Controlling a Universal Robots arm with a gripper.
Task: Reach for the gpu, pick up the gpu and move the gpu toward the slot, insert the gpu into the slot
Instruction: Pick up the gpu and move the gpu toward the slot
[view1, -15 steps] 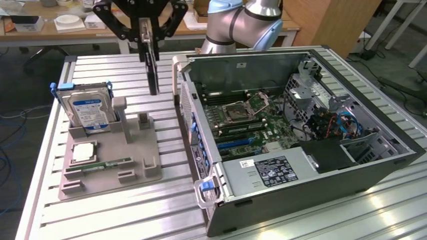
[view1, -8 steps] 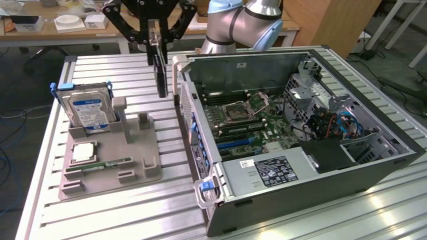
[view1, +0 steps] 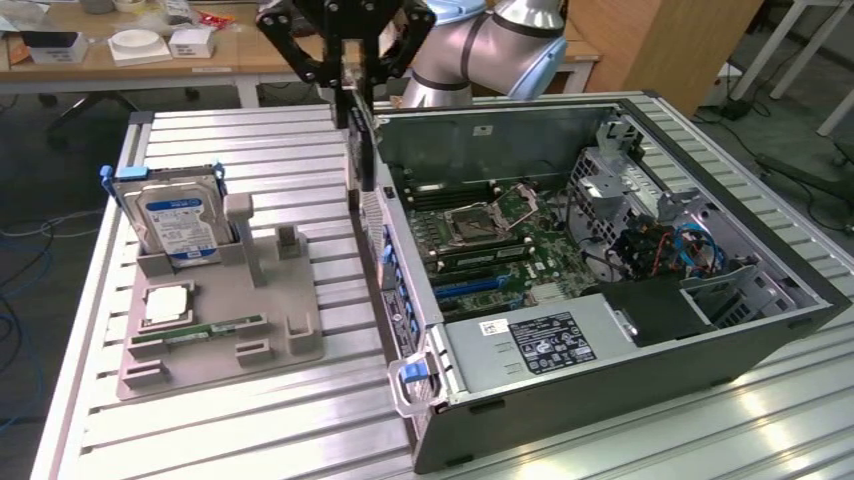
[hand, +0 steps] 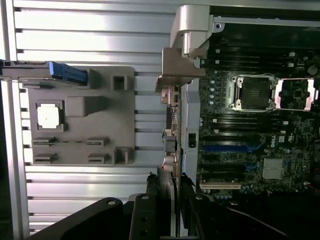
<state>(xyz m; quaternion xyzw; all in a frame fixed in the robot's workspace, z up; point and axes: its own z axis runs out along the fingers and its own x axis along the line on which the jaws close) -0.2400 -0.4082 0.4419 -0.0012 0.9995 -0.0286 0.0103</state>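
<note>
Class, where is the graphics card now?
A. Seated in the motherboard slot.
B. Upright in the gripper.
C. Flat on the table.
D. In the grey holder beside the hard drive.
B: the gripper is shut on the graphics card, which hangs upright beside the computer case.

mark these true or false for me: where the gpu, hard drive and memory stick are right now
1. The pincer grips the gpu. True.
2. The gpu is seated in a motherboard slot. False: it hangs upright in the pincer at the edge of the computer case, not in any slot.
3. The hard drive stands upright in the grey holder. True.
4. The memory stick lies inside the computer case. False: it lies on the grey holder, outside the case.
5. The case is open and its motherboard is exposed. True.
</note>
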